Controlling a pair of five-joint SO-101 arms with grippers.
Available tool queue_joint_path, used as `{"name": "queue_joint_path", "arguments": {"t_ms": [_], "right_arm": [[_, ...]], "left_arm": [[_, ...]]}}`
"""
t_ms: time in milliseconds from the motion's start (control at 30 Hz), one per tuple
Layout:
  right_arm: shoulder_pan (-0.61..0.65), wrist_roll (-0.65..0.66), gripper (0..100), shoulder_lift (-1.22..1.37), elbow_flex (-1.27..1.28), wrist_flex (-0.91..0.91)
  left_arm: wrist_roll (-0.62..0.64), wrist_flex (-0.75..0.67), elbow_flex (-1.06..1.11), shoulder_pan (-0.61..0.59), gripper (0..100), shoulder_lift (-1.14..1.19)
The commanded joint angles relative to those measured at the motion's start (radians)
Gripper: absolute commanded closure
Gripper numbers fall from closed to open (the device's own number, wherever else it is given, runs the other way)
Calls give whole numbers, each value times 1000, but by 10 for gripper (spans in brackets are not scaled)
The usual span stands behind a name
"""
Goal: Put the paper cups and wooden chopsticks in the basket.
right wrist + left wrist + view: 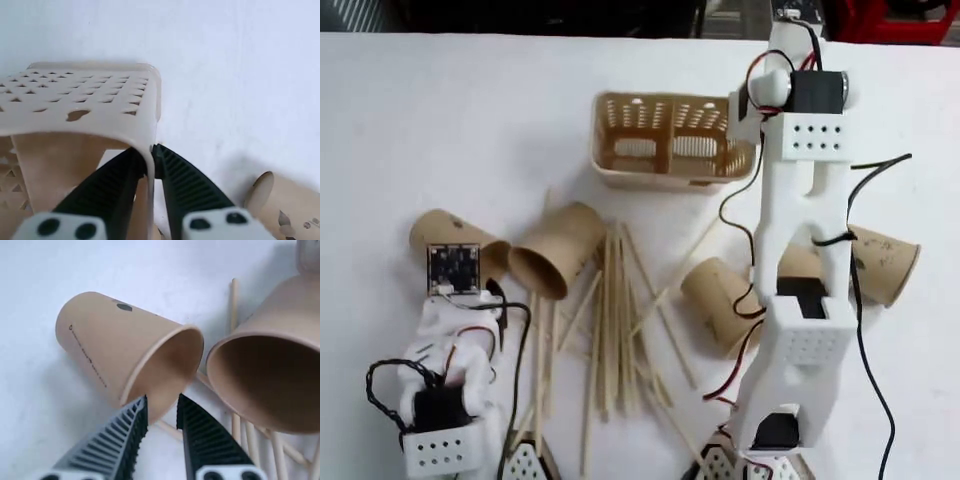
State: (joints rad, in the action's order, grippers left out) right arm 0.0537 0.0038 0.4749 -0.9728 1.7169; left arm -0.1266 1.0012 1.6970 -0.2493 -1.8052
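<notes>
White table from above, strewn with five paper cups on their sides: leftmost cup, second cup just beside it, third cup and fourth cup on either side of the right arm, fifth cup mostly hidden under it. Loose fan of wooden chopsticks between the second and third cups, some crossing, a few running under the cups. Beige perforated basket at the far side of the table, apparently tipped, with nothing in it yet.

Right gripper clenched on the basket's wall near a rim corner, one finger inside, one outside. Left gripper parted by a narrow gap, tips right at the lower rim of the leftmost cup, not visibly pinching it.

Likely trouble, judging from this layout:
- Thin paper rim prone to buckling or slipping free under a shallow pinch, given so little of the edge between the fingers.
- Leftmost cup free to roll away on its round side at a nudge from either fingertip, possibly into the second cup.
- Chopsticks under and beside the cups easily dragged or scattered further by a passing arm.
- Basket held by one thin wall only, so prone to twisting, tipping over or sliding out of reach with any pull from the right arm.
</notes>
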Motion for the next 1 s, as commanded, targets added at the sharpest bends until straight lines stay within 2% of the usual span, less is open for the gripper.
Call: {"name": "queue_joint_path", "arguments": {"t_ms": [0,233,300,433,500,967], "right_arm": [[-19,25,975,-18,-52,7],[7,84,967,-27,26,4],[12,95,912,-12,34,2],[10,95,732,5,28,2],[10,95,683,-4,15,2],[15,97,680,-62,-72,2]], "left_arm": [[3,-2,-5,-12,884,-8],[3,-2,-5,-12,884,-8],[3,-2,-5,-12,884,-8],[3,-2,-5,-12,884,-8],[3,-2,-5,-12,884,-8],[3,-2,-5,-12,884,-8]]}}
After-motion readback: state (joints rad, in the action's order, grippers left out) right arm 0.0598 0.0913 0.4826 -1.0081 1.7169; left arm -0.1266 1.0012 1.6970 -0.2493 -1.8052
